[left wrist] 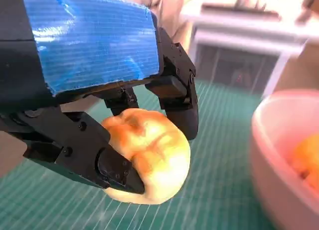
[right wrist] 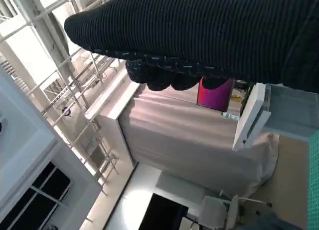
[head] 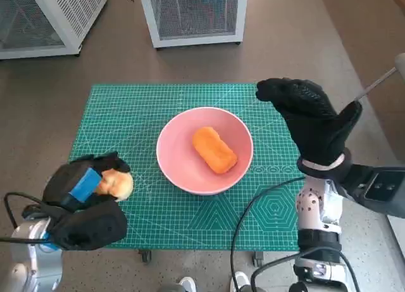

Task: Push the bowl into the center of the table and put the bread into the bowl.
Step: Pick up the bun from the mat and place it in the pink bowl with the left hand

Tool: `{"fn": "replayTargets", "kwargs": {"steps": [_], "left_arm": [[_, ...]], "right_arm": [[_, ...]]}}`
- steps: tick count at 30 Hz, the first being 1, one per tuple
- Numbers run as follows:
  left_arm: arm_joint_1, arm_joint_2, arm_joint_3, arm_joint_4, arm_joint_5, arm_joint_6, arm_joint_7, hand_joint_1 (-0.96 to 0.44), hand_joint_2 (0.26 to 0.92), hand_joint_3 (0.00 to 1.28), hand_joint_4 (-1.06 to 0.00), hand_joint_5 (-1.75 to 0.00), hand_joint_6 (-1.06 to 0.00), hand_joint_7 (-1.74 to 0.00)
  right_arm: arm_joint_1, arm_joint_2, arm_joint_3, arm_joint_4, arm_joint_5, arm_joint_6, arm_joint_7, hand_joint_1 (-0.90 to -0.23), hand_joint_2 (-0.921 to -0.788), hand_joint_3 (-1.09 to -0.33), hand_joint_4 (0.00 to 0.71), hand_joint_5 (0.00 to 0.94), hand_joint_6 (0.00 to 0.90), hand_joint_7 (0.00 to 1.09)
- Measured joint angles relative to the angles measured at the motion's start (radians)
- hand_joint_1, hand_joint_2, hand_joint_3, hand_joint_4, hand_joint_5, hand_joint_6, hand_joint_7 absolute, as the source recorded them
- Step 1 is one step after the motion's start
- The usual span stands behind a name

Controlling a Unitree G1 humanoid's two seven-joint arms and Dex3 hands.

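A: Pink bowl point(head: 204, 150) sits about mid-mat on the green cutting mat point(head: 126, 108), which covers the table. Push step looks done to me.

B: And the orange piece point(head: 214, 150) inside it?

A: Bread-like lump, lying on the bowl floor, slightly tilted. One loaf already in, I'd say.

B: Left hand?

A: Left hand point(head: 82, 185) is at the mat's near-left part, clamped on a pale yellow bun point(head: 118, 184). Wrist view confirms: black fingers point(left wrist: 172, 98) wrap over the top of the bun point(left wrist: 149, 157), thumb side pinches underneath. Bowl rim point(left wrist: 279, 155) is close beside it in that view, not touching.

B: Why held there?

A: Likely just gripped or starting to carry; bun looks low over the mat, can't tell if lifted. The wrap from above leaves the underside free for a drop into the bowl.

B: Right hand?

A: Right hand point(head: 311, 120) is raised off to the bowl's right, holding nothing. Glove is curled forward, fingers together, thumb apart, clear of the bowl. Probably parked out of the way so the left has room.

B: Risk?

A: Bun is soft; squeeze could dent it.
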Motion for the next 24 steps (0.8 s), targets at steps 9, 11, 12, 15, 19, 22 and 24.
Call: {"fn": "replayTargets", "kwargs": {"steps": [9,11,12,15,19,22,24], "left_arm": [[-0.116,-0.003,0.005,-0.068,0.009,-0.002,-0.005,0.0,0.916,0.03,-0.72,-1.18,-0.7,-1.04],[-0.153,-0.005,-0.005,-0.067,0.016,-0.003,-0.006,0.0,0.917,0.03,-0.72,-1.19,-0.71,-1.03],[-0.171,-0.007,-0.011,-0.067,0.02,-0.003,-0.007,0.0,0.917,0.03,-0.72,-1.19,-0.71,-1.03],[-0.231,-0.014,-0.037,-0.066,0.038,-0.007,-0.007,0.0,0.917,0.03,-0.72,-1.2,-0.71,-1.02],[-0.314,-0.032,-0.081,-0.045,0.06,-0.03,-0.007,0.0,0.917,0.03,-0.72,-1.22,-0.72,-1.0],[-0.38,-0.05,-0.119,-0.017,0.08,-0.048,-0.007,0.0,0.917,0.03,-0.71,-1.24,-0.72,-0.97],[-0.426,-0.065,-0.144,0.011,0.091,-0.061,-0.006,0.0,0.916,0.03,-0.71,-1.24,-0.72,-0.97]], "right_arm": [[-0.002,0.0,0.0,0.001,0.0,0.002,0.001,-0.608,-0.921,-0.631,0.221,0.001,0.381,0.0],[-0.003,0.0,0.0,0.001,0.0,0.002,0.001,-0.607,-0.921,-0.631,0.222,0.001,0.381,0.0],[-0.003,0.0,0.0,0.001,0.0,0.002,0.001,-0.607,-0.921,-0.631,0.222,0.001,0.381,0.0],[-0.003,0.0,0.001,0.001,0.0,0.002,0.002,-0.609,-0.921,-0.629,0.222,0.001,0.381,0.0],[-0.003,0.0,0.0,0.003,0.0,0.001,0.005,-0.61,-0.921,-0.627,0.222,0.001,0.381,0.0],[-0.003,0.0,0.0,0.004,0.0,0.001,0.008,-0.611,-0.921,-0.627,0.224,0.001,0.382,0.0],[-0.003,0.0,0.0,0.003,0.0,0.001,0.008,-0.613,-0.921,-0.627,0.224,0.002,0.383,0.01]]}}
